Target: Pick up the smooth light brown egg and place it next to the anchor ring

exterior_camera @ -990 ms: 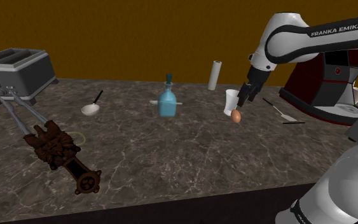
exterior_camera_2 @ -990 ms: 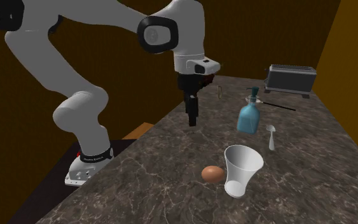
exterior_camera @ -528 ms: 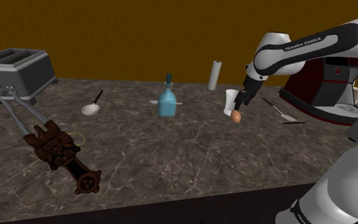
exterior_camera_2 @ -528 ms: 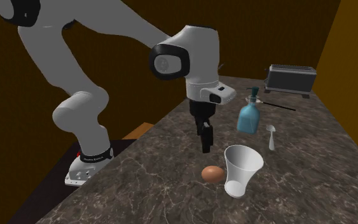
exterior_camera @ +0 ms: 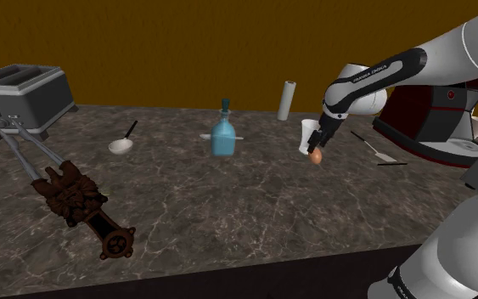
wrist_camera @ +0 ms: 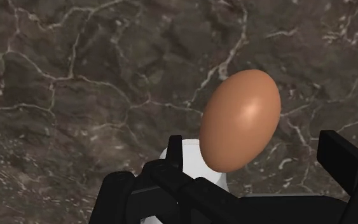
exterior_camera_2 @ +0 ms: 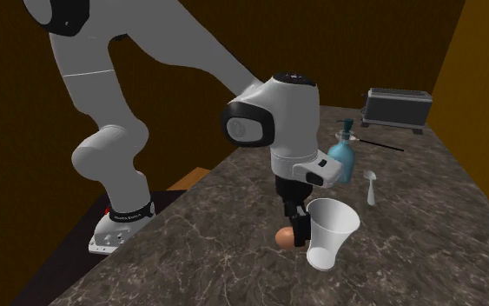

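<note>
The smooth light brown egg (exterior_camera: 316,156) lies on the dark marble counter, touching or almost touching the foot of a white cup (exterior_camera: 308,134). My gripper (exterior_camera: 317,147) is low over it and open. From the wrist, the egg (wrist_camera: 241,121) sits between the spread fingers, closer to one of them, and neither clasps it. In the second exterior view the gripper (exterior_camera_2: 298,235) hides part of the egg (exterior_camera_2: 282,237), with the cup (exterior_camera_2: 330,229) right beside it. The rusty brown anchor (exterior_camera: 75,197) with a ring at its end (exterior_camera: 116,245) lies far off at the shoulder view's left.
A blue bottle (exterior_camera: 223,136) and a spoon stand between the egg and the anchor, and a toaster behind the anchor. A white cylinder (exterior_camera: 287,100), a spatula (exterior_camera: 378,151) and a dark red machine (exterior_camera: 432,119) sit behind and right of the cup.
The arm has swung over and come down: the gripper has dropped from well above the counter to straddle the egg beside the cup. The egg and cup have not moved.
</note>
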Controlling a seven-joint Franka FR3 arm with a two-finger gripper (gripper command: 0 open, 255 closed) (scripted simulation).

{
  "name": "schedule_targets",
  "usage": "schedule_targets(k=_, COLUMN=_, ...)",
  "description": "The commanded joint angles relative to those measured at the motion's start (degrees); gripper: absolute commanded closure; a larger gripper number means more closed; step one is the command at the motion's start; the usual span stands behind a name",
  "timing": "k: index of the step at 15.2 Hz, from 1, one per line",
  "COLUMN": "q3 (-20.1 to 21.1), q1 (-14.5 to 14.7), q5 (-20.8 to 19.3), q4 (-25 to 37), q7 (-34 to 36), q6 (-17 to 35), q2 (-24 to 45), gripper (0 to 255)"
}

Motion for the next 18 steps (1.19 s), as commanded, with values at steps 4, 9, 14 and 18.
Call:
schedule_targets(k=4, q3=-0.1, q1=0.3, q5=2.0, q4=-0.8, q7=-1.5, q6=4.0, q2=3.3, gripper=0)
schedule_targets(k=9, q3=-0.1, q1=0.3, q5=2.3, q4=-0.9, q7=-1.7, q6=4.4, q2=3.7, gripper=0)
schedule_targets(k=14, q3=-0.1, q1=0.3, q5=2.3, q4=-0.9, q7=-1.7, q6=4.4, q2=3.7, gripper=255)
schedule_targets(k=18, q3=-0.1, q1=0.3, q5=2.3, q4=-0.9, q7=-1.7, q6=4.4, q2=3.7, gripper=255)
